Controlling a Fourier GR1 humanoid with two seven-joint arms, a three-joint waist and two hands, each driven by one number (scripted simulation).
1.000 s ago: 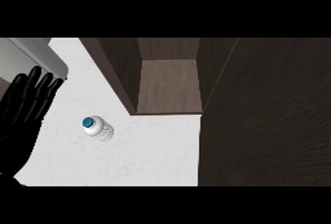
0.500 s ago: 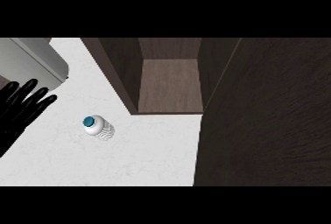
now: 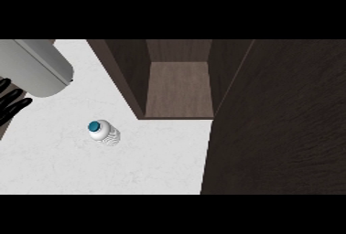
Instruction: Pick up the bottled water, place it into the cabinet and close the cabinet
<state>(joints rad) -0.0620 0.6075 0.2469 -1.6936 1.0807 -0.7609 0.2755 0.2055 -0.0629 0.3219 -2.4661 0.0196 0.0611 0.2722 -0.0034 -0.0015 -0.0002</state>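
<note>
The bottled water (image 3: 103, 132) stands upright on the white surface (image 3: 81, 169), its blue cap facing up, untouched and well apart from everything else. Just beyond it and to the right, the cabinet (image 3: 179, 87) is open, its brown shelf bare, and its dark door (image 3: 277, 137) is swung out so that it fills the right side of the head view. At the left edge only a few black fingers (image 3: 12, 104) of the left hand (image 3: 8, 109) poke into sight, straight and spread, closed around nothing; a grey rounded shape (image 3: 37, 66) sits above them at the upper left, and I can't say for sure what it is. The right hand does not show at all. To my eye the job is at its very first step: nothing has been picked up, so the reach for the bottle has yet to happen. The next move calls for a hand to come in over the surface to the bottle's side and curl around its body, low enough below the cap that it doesn't tip. After that the bottle has only a short way to go to the open shelf, and the door stands ready to be pushed shut.
</note>
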